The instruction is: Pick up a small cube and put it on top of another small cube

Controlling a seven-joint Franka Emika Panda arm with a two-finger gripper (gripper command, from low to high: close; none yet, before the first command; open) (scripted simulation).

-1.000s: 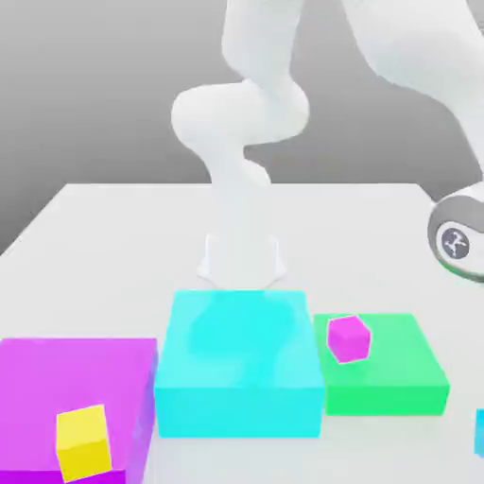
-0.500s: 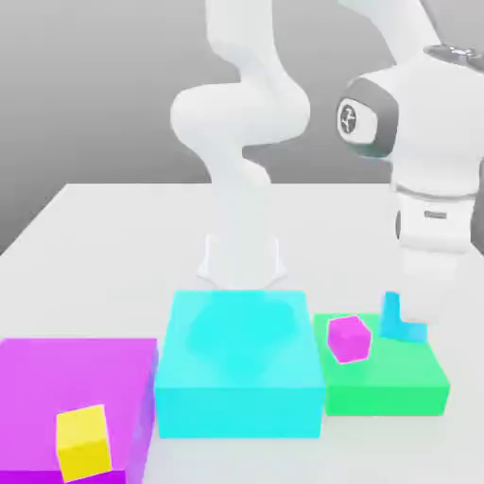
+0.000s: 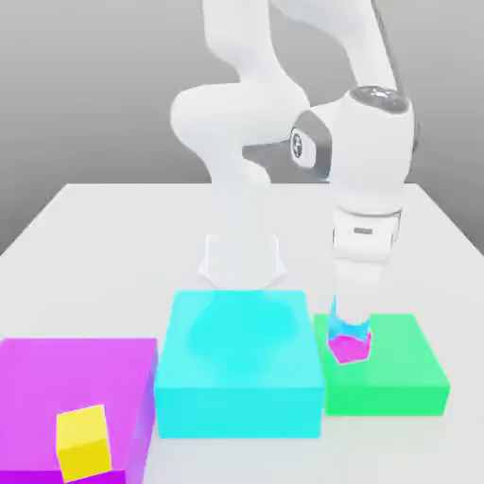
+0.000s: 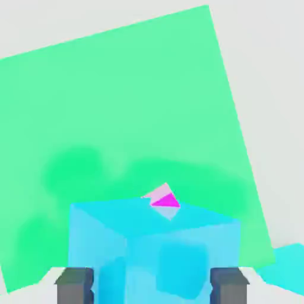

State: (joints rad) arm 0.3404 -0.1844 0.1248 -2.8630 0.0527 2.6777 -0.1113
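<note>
The small magenta-pink cube (image 3: 348,349) sits on the flat green block (image 3: 402,373), near its edge on the exterior view's left. A small translucent cyan cube (image 3: 348,326) is directly over it, held by my gripper (image 3: 348,319), which points straight down and is shut on it. In the hand view the cyan cube (image 4: 154,249) sits between my two dark fingertips (image 4: 74,285). A corner of the magenta-pink cube (image 4: 163,198) peeks out past it, against the green block (image 4: 119,101). I cannot tell whether the two cubes touch.
A tall cyan block (image 3: 241,369) stands beside the green one, on the exterior view's left. Further left lies a large flat magenta block (image 3: 66,378) with a small yellow cube (image 3: 83,441) on it. The arm's white base (image 3: 241,260) rises behind the blocks.
The hand has swung in from the exterior view's right, carrying the small cyan cube leftwards. The cyan cube now stands over the magenta-pink cube, which has not moved.
</note>
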